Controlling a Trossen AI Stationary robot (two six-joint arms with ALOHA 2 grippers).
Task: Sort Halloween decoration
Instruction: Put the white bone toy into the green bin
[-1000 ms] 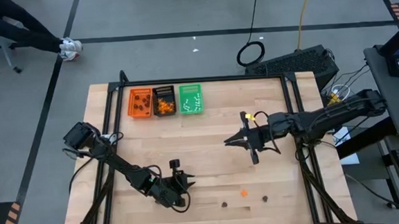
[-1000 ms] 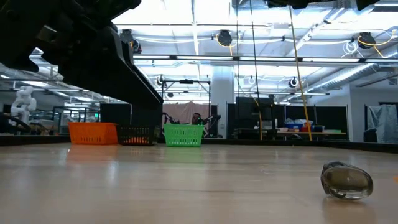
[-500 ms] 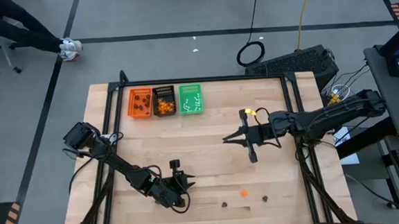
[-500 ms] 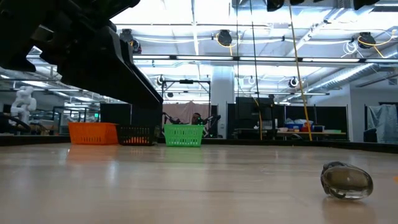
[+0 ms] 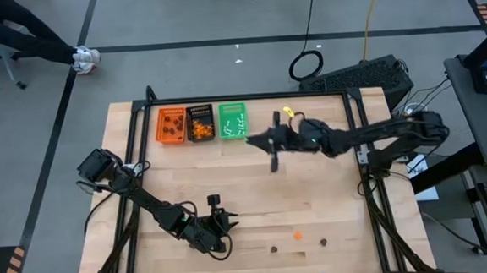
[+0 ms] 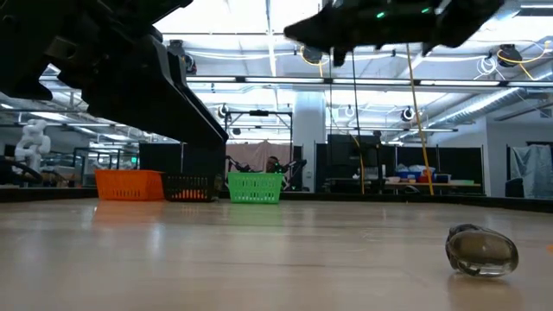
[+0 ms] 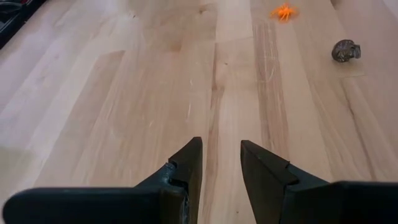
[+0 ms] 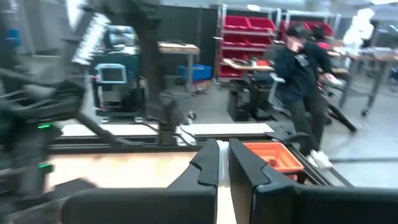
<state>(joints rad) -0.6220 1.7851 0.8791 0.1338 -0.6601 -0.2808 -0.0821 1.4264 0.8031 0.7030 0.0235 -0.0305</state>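
Observation:
Three trinkets lie loose on the wood near the near edge: an orange blob (image 5: 298, 234) and two dark brown blobs (image 5: 274, 249) (image 5: 324, 242). In the left wrist view the orange blob (image 7: 284, 11) and one brown blob (image 7: 346, 51) show ahead. My left gripper (image 5: 221, 233) (image 7: 221, 163) is open, low over bare wood to their left. My right gripper (image 5: 252, 140) (image 8: 223, 163) hangs in the air just right of the green tray (image 5: 232, 122), its fingers shut. Something thin and white shows between them.
The orange tray (image 5: 172, 126) holds brown blobs, the black tray (image 5: 200, 124) orange blobs and the green tray white sticks; they stand side by side at the far left. A person (image 8: 305, 68) stands in the room beyond. The table frame (image 5: 355, 138) borders the wood.
My right gripper has swung from the table's middle toward the far edge and to the left, and is now beside the green tray. My left arm and the loose trinkets have stayed where they were.

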